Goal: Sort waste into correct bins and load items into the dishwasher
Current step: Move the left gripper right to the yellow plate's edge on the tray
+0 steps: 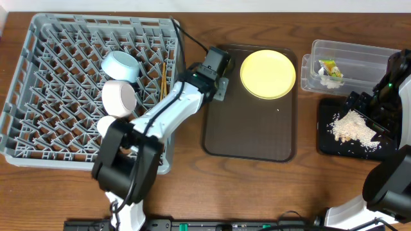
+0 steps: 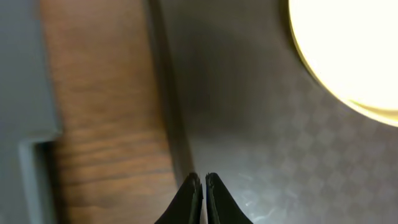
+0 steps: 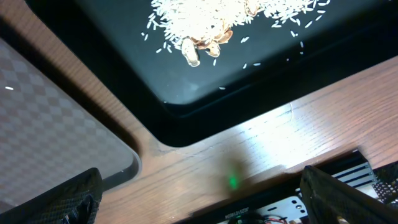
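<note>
My left gripper (image 1: 217,64) (image 2: 203,180) is shut and empty, hovering over the left edge of the brown serving tray (image 2: 267,143). The yellow plate (image 1: 268,74) (image 2: 348,50) lies on that tray, to the gripper's right. The grey dishwasher rack (image 1: 64,77) holds a light blue bowl (image 1: 122,66), a white bowl (image 1: 119,96), a small white cup (image 1: 106,125) and chopsticks (image 1: 164,74). My right gripper (image 1: 371,106) (image 3: 199,186) is open above the near edge of the black bin (image 3: 186,81), which holds rice crumbs (image 1: 352,127) (image 3: 205,18). The clear bin (image 1: 359,58) holds the wrapper (image 1: 329,66) and white paper (image 1: 331,80).
The brown serving tray (image 1: 250,128) lies between the rack and the bins. A strip of bare wooden table (image 2: 106,124) separates the rack's edge (image 2: 25,93) from the tray. In the right wrist view the tray's corner (image 3: 50,124) shows at the left.
</note>
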